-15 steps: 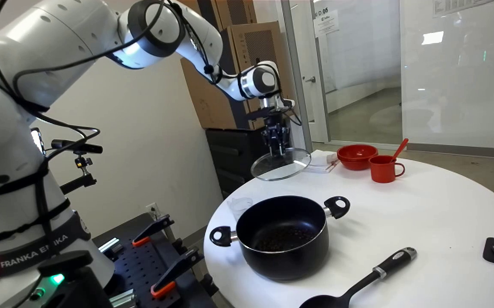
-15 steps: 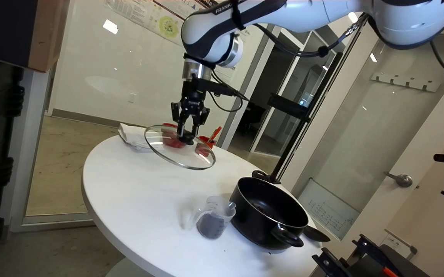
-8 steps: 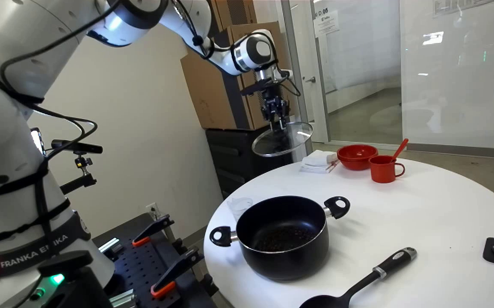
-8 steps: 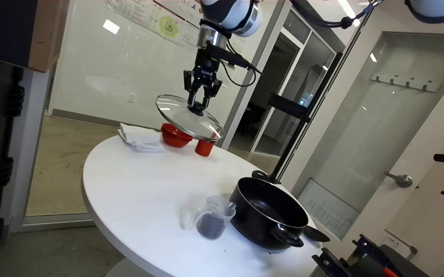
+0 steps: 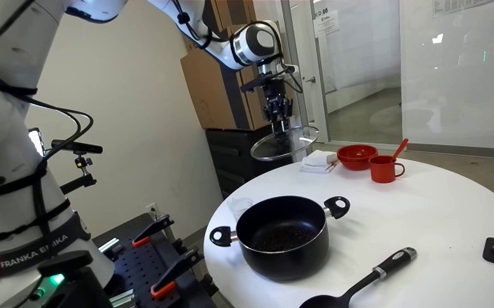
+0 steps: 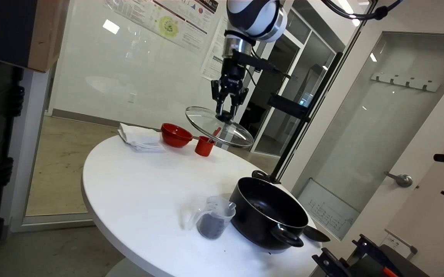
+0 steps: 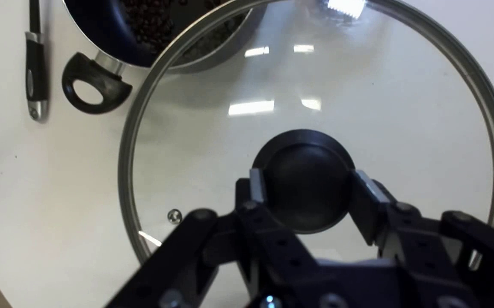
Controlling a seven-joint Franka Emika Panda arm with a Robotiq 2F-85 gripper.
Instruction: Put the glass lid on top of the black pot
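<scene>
My wrist view shows the glass lid [image 7: 336, 98] smooth and clear, catching hard reflections, with a grey metal rim [image 7: 125, 171] and a knob [image 7: 304, 184] that looks to me like dull black plastic. The black pot [image 5: 285, 263] looks matt outside and slicker inside, with a thin bright metallic lip [image 5: 277, 253]. On the far side, the red bowls [image 5: 356, 164] and mug [image 5: 381, 172] look glossy. The jug [image 6: 216, 219] looks like clear plastic, the table [image 6: 148, 184] smooth; the white folded stack [image 6: 139, 138] is cloth or paper, I can't tell which.
</scene>
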